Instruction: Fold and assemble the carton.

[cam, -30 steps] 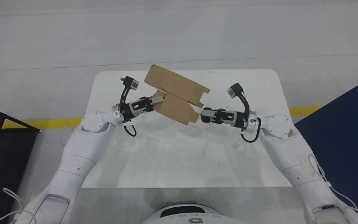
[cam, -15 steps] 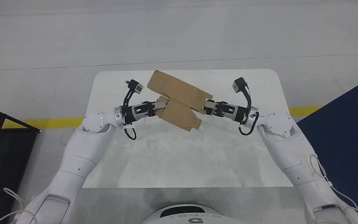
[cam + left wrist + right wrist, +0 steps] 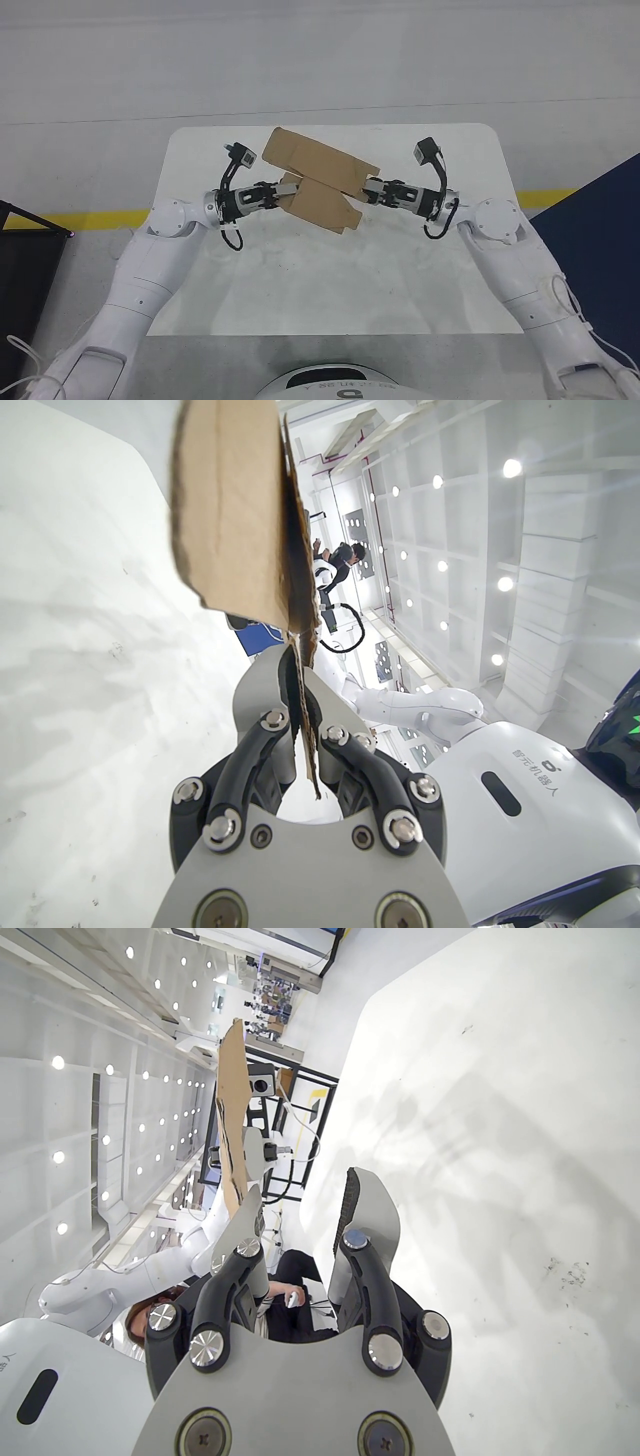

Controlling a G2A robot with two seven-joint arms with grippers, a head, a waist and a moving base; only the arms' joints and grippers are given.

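The flat brown cardboard carton (image 3: 320,178) seems light and stiff, and is best held by its edges. The left gripper (image 3: 297,670) clamps one edge; the right gripper (image 3: 305,1185) has its fingers apart.

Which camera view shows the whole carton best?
The top view: the carton shows its full outline there, held between both arms over the table. The left wrist view shows its edge clamped in the left pincer; the right wrist view shows it edge-on, beside the open right pincer.

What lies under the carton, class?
The white table lies under the carton, which the left hand holds by one edge. From above, the carton covers the patch of table directly below it.
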